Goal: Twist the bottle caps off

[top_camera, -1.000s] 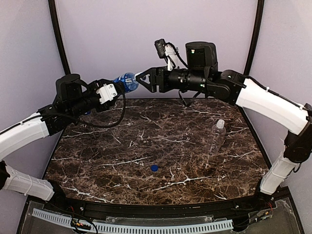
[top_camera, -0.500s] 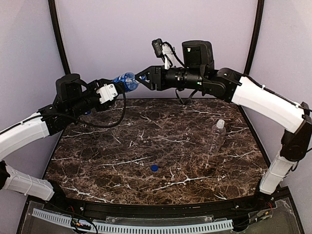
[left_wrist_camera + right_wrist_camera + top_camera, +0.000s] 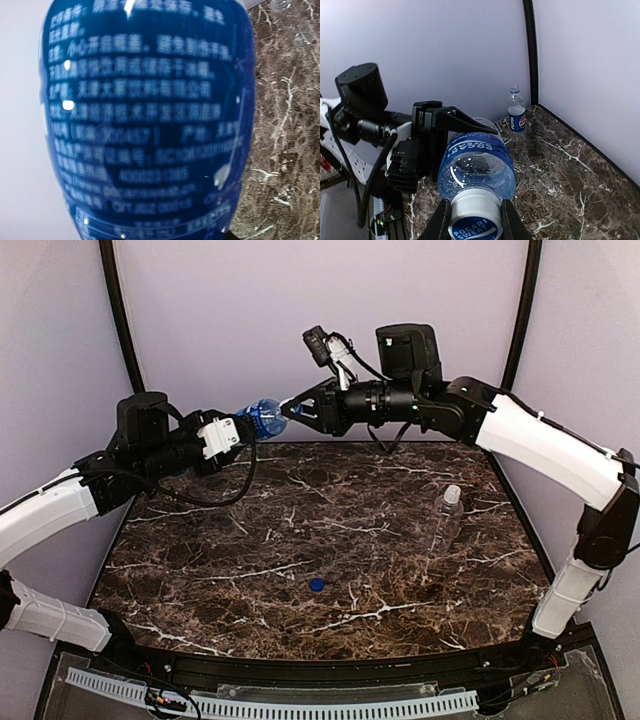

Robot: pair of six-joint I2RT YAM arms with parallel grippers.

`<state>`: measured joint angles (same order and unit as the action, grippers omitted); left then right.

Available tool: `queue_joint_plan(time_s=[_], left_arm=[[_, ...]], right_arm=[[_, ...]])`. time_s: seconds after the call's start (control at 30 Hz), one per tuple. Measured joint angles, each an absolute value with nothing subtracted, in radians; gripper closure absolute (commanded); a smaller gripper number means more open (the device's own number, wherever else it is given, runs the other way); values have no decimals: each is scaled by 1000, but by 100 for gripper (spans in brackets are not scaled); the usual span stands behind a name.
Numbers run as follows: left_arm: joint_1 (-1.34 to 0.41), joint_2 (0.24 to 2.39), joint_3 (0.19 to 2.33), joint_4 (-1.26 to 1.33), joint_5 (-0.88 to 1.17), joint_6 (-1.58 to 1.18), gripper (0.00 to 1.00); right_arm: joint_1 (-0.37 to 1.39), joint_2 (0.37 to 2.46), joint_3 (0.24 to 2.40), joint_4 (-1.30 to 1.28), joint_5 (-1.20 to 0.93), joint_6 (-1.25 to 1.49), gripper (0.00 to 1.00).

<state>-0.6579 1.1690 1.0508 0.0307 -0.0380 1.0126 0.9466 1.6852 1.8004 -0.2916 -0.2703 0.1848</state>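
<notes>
A clear bottle with a blue label band [image 3: 262, 416] hangs level in the air above the table's back edge, and my left gripper [image 3: 240, 425] is shut on its body. Its blue label [image 3: 145, 120] fills the left wrist view and hides my left fingers there. My right gripper [image 3: 474, 222] is shut on this bottle's white cap [image 3: 474, 215], one finger [image 3: 441, 222] on each side. Seen from above, the right gripper [image 3: 290, 408] meets the bottle's neck. A plain bottle [image 3: 445, 520] with a white cap [image 3: 452, 494] stands at the right. A loose blue cap [image 3: 316, 585] lies on the table.
The dark marble table [image 3: 330, 520] is ringed by purple walls and black corner posts [image 3: 118, 310]. A third bottle with a blue label [image 3: 516, 115] stands in the far corner of the table in the right wrist view.
My right gripper has slid left onto the bottle's neck and closed from open onto the white cap. The left arm has held the bottle nearly still.
</notes>
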Motion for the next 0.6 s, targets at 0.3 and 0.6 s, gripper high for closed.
queue_joint_plan(time_s=[0.3,0.6], left_arm=[[-638,1143,1116,-454,348,864,63],[-662,1147,1121,-710,587,888,62]], right_arm=[[992,1666,1783,-514,-450,-458,100],[1164,1610,1739,-670,-310,-1060,100]])
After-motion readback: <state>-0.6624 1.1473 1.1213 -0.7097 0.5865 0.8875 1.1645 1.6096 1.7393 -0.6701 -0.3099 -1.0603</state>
